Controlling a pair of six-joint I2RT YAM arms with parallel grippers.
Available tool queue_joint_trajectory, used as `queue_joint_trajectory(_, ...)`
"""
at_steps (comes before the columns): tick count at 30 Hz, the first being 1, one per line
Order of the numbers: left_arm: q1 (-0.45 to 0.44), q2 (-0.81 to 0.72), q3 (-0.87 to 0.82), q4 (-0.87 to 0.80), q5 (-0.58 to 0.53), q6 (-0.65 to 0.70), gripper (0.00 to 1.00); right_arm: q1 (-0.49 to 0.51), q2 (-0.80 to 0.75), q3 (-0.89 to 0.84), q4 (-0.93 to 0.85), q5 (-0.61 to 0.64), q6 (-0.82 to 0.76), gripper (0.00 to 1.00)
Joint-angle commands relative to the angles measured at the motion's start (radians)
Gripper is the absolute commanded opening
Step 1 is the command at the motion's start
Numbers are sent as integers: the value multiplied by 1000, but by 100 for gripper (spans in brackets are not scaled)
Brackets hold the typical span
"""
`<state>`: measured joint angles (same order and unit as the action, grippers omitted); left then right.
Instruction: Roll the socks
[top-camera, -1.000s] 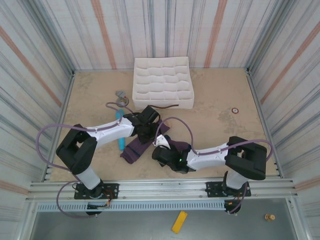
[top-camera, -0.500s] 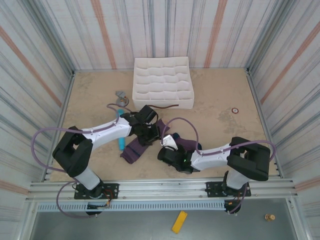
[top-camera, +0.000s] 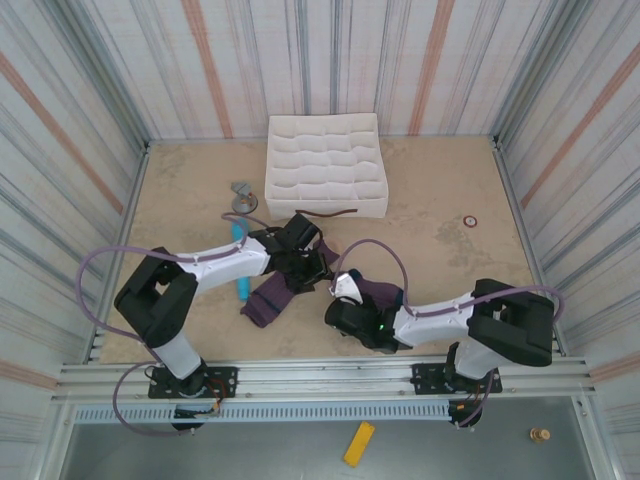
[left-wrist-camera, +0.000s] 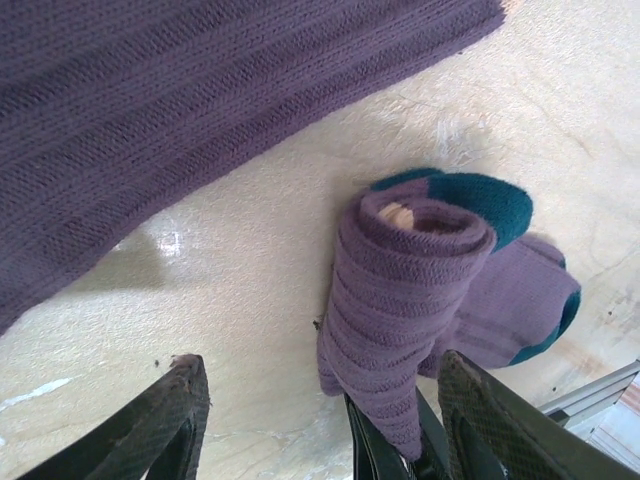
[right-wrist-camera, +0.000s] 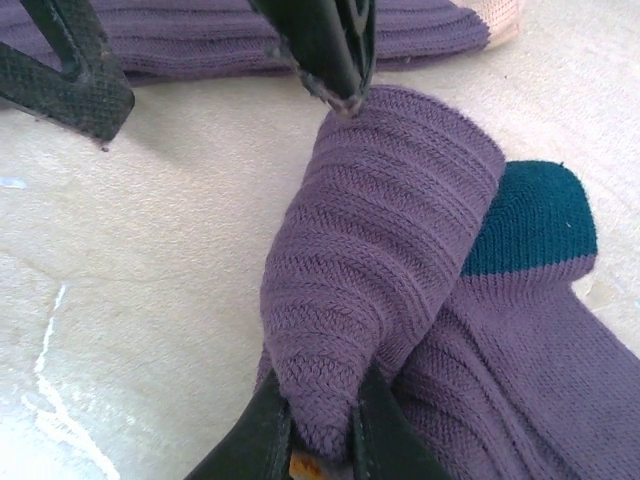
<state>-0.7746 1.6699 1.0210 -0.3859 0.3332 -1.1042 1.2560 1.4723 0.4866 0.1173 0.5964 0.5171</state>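
Locate the teal-toed sock (right-wrist-camera: 380, 260) near the middle of the table (top-camera: 440, 190), just ahead of the right arm: wound most of the way into a tight purple roll, teal toe flat beside it and not yet taken in. Note the right gripper (right-wrist-camera: 320, 435) pinched narrow on the near end of that roll, evidently to stop the turns springing loose. Note the left gripper (left-wrist-camera: 320, 370) straddling the far end with fingers spread wide, one fingertip (right-wrist-camera: 345, 95) touching the top of the roll, nothing clamped; read as a stance for steadying or taking over the roll. Find the second sock (top-camera: 268, 300), purple with a tan toe, flat and unrolled just to the left of the roll; treat as remaining work. Further out, observe the light blue cylinder (top-camera: 243, 288) at the flat sock's left edge, a white compartment tray (top-camera: 325, 160) at the back, a dark strap (top-camera: 330, 212) along its front, a small grey object (top-camera: 241, 195) to its left and a small ring (top-camera: 470, 221) well apart on the right. Expect the flat sock and the two close-set arms, not the outlying items, to crowd the next move.
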Motion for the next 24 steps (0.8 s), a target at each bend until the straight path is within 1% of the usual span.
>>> queue_joint_trajectory(1, -10, -24, -9, 26, 12, -23, 63, -14, -8, -80, -116, -191, 89, 0)
queue_joint_trajectory(3, -21, -15, -5, 36, 11, -23, 63, -38, -25, -101, -100, -251, 108, 0)
queue_joint_trajectory(8, -49, 47, 25, 47, 44, -25, 63, -74, -58, -163, -44, -313, 137, 0)
queue_joint_trajectory(14, -67, 87, 45, 47, 48, -28, 63, -131, -76, -212, 17, -393, 148, 0)
queue_joint_trajectory(20, -66, 58, 10, 90, 9, -47, 62, -186, -92, -240, 37, -487, 178, 0)
queue_joint_trajectory(24, -66, 96, 52, 70, 32, -20, 62, -189, -81, -238, 42, -492, 174, 0)
